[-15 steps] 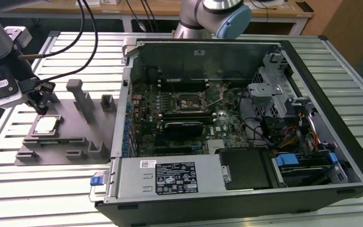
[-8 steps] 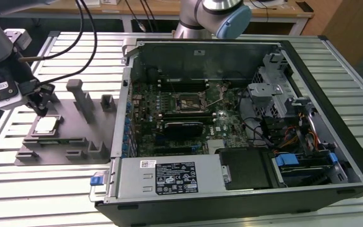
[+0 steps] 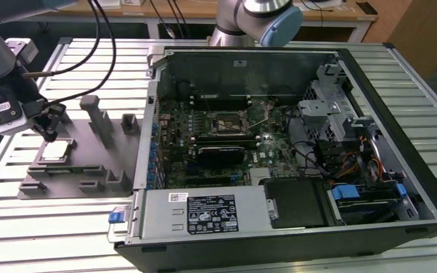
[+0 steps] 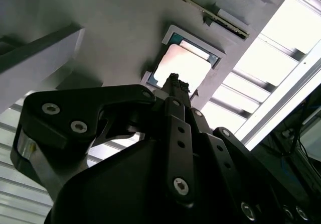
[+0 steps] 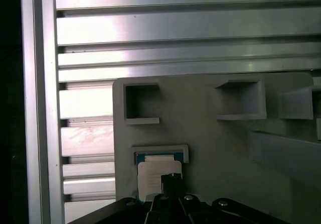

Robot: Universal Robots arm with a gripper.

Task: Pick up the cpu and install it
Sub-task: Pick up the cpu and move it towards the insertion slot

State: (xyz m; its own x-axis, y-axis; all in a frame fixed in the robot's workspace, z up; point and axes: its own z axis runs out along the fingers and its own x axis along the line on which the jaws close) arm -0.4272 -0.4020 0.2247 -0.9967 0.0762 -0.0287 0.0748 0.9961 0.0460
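Pick-up stage. Your gripper hangs directly over the cpu, which lies flat in a framed pocket of the grey fixture plate, toward the plate's side away from the computer case. The jaws are pressed together, empty. Judge the cpu light, stiff, smooth-topped and delicate: you would take it by two opposite edges.

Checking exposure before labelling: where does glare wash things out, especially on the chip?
Second wrist view: the table blows out white and the cpu glares pale. First wrist view: the table slats shine, the cpu less so. Exterior view: even light, cpu mildly bright.
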